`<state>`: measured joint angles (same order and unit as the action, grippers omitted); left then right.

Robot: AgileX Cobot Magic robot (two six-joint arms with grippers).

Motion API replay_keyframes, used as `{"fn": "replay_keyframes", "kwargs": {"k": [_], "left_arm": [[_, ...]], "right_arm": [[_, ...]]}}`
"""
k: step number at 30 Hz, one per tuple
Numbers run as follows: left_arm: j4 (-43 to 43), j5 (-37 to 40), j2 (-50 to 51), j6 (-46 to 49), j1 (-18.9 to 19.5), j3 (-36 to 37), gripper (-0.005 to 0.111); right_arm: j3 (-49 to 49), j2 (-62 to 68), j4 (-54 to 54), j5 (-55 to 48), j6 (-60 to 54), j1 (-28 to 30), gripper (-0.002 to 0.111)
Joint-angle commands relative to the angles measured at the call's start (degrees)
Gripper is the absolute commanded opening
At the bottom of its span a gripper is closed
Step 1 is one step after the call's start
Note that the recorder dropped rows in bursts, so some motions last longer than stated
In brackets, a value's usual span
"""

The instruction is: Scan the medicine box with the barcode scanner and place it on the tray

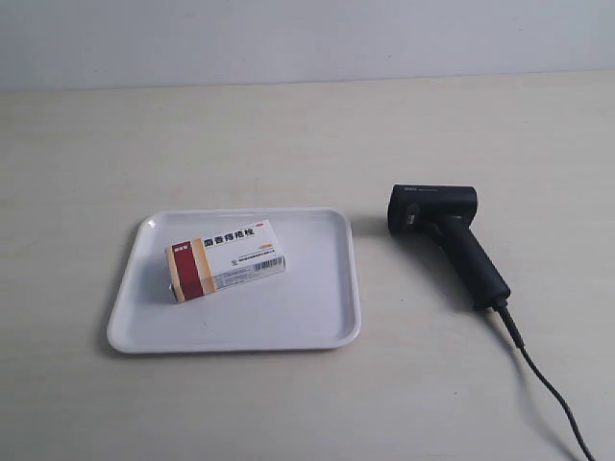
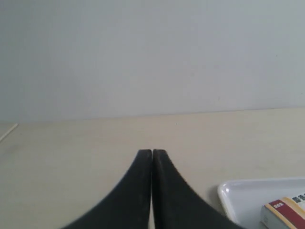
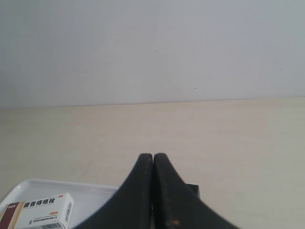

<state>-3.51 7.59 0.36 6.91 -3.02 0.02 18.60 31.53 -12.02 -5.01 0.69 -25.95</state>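
The medicine box [image 1: 228,259], white with a dark red and tan end band, lies flat inside the white tray [image 1: 317,317]. To the right of the tray the black barcode scanner [image 1: 447,235] rests on its side on the table, cable trailing to the lower right. Neither arm shows in the exterior view. My left gripper [image 2: 152,151] is shut with nothing in it, the tray's corner [image 2: 233,193] and the box's end [image 2: 283,214] beside it. My right gripper [image 3: 153,155] is shut and empty too, above the tray [image 3: 90,200], the box [image 3: 40,212] and a sliver of the scanner [image 3: 193,189].
A pale wooden tabletop [image 1: 288,134] runs back to a plain grey wall [image 1: 288,38]. The scanner's black cable [image 1: 553,394] snakes toward the frame's lower right corner.
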Motion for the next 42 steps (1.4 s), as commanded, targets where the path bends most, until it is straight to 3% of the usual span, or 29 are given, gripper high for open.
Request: {"fn": "replay_keyframes", "kwargs": {"k": [1,42], "left_arm": [[6.9,2.6,-0.4,-8.2,0.2,0.0,0.003],[6.7,4.1,-0.4,-8.1,0.2,0.0,0.003]], "right_arm": [[-0.1,-0.2,0.2,0.4,-0.1,0.0,0.000],[-0.1,-0.2,1.5,0.4,-2.2,0.0,0.000]]}}
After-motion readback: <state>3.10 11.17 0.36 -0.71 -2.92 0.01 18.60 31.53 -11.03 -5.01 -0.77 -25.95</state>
